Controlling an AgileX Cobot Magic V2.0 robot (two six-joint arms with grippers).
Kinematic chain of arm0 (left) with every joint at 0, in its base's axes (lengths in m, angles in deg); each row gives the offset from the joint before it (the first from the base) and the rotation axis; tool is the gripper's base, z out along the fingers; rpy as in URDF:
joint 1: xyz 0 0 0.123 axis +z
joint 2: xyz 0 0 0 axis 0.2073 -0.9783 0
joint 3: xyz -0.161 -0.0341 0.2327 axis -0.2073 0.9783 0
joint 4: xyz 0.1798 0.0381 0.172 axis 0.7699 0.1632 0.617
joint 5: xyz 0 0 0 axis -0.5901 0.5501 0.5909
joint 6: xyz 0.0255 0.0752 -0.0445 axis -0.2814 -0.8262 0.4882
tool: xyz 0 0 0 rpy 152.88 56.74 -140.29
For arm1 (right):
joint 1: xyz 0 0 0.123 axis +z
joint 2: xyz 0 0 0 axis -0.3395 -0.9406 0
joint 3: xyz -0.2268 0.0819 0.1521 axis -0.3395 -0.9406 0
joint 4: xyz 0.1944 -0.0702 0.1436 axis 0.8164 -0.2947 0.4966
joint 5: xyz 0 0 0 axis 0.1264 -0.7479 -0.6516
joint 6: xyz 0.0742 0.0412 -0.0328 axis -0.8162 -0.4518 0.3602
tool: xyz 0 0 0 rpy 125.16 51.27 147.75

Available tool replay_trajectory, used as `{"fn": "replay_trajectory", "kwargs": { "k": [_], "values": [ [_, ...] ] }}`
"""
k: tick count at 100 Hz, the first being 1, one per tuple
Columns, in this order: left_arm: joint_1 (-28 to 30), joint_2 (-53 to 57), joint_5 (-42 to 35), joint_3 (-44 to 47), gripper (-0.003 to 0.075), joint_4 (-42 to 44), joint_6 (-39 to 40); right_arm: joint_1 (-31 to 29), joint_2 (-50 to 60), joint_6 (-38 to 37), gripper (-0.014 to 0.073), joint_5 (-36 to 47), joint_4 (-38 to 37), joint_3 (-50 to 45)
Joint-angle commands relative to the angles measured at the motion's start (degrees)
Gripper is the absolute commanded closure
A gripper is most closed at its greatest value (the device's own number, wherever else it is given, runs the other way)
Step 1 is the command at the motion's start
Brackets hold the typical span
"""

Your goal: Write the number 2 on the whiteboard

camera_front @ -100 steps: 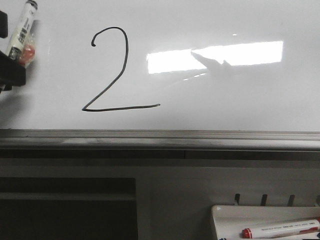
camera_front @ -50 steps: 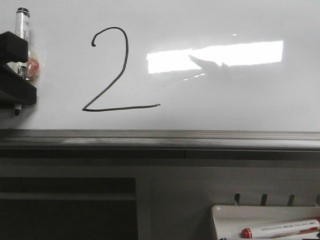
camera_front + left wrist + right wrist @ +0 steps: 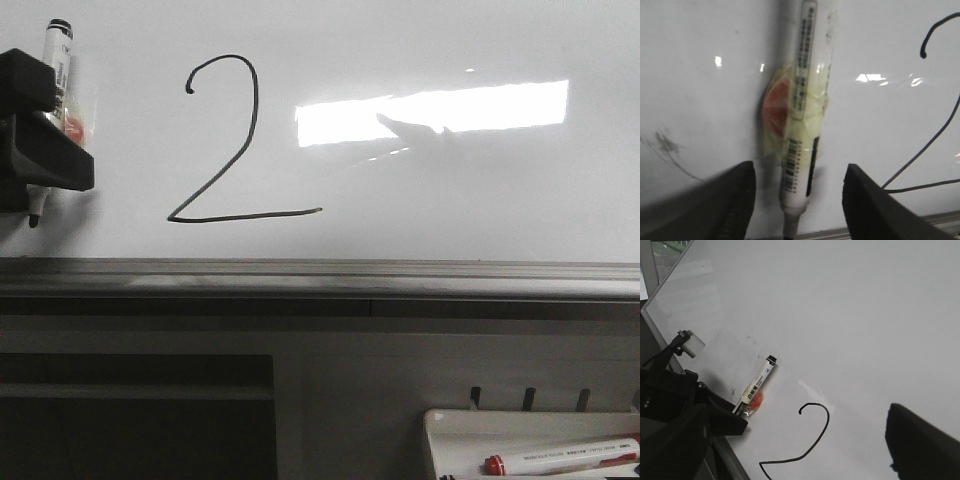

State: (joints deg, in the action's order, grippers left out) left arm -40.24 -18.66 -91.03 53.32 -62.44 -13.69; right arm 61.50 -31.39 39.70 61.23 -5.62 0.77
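Left gripper [image 3: 797, 200] stood wide open around the black marker [image 3: 802, 125], whose barrel lay against the whiteboard [image 3: 450, 200]; neither finger visibly touched it. Risk: an unheld marker could slip or smear the completed number 2 [image 3: 225, 140] just beside it. Right gripper [image 3: 795, 460] was parted, empty.

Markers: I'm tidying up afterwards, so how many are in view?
2. One marker stands against the whiteboard between the left gripper's open fingers, left of the number 2. The red-capped marker lies in the small tray, lower right. Others may be hidden.
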Motion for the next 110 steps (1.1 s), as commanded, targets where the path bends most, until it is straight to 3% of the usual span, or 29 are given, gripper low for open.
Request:
{"fn": "replay_trajectory", "kwargs": {
  "k": [1,24,29,38,43,49,53,80,97,110],
  "values": [
    [0.07,1.61,-2.89,-1.64,0.0325,-0.17,0.11,-0.06,1.01,0.54,-0.0046,2.85,0.43,1.82],
    [0.07,10.73,2.42,-1.64,0.0342,0.11,-0.27,-0.06,1.69,0.54,-0.0042,1.54,0.66,1.82],
    [0.07,13.49,3.91,-1.64,0.0363,1.02,-0.27,-0.1,1.79,0.44,-0.0006,0.6,1.12,1.82],
    [0.07,19.38,6.21,-1.64,0.0486,5.09,-0.27,-0.1,2.73,0.44,0.0176,-0.49,2.07,1.57],
    [0.07,23.05,7.39,-1.64,0.0596,6.88,-0.27,-0.1,3.49,0.44,0.0334,-0.49,2.07,0.76],
    [0.07,28.08,8.16,-1.64,0.0745,8.85,-0.27,-0.1,4.92,0.44,0.0585,-0.18,2.07,-0.71],
    [0.07,31.09,8.29,-1.64,0.074,9.89,-0.33,-0.1,6.12,0.44,0.0671,0.15,2.07,-1.75],
    [0.07,53.09,11.83,-0.62,0.0741,23.44,-1.73,-0.1,20.57,0.54,0.0655,1.84,2.21,-13.73],
    [0.07,60.83,22.5,-0.24,0.0741,25.75,-1.73,-0.1,30.62,0.54,0.0655,1.78,2.21,-23.37],
    [0.07,63.58,23.75,-0.24,0.0741,26.28,-1.73,-0.1,36.29,0.54,0.0655,-0.52,2.21,-28.86]
  ]
}}
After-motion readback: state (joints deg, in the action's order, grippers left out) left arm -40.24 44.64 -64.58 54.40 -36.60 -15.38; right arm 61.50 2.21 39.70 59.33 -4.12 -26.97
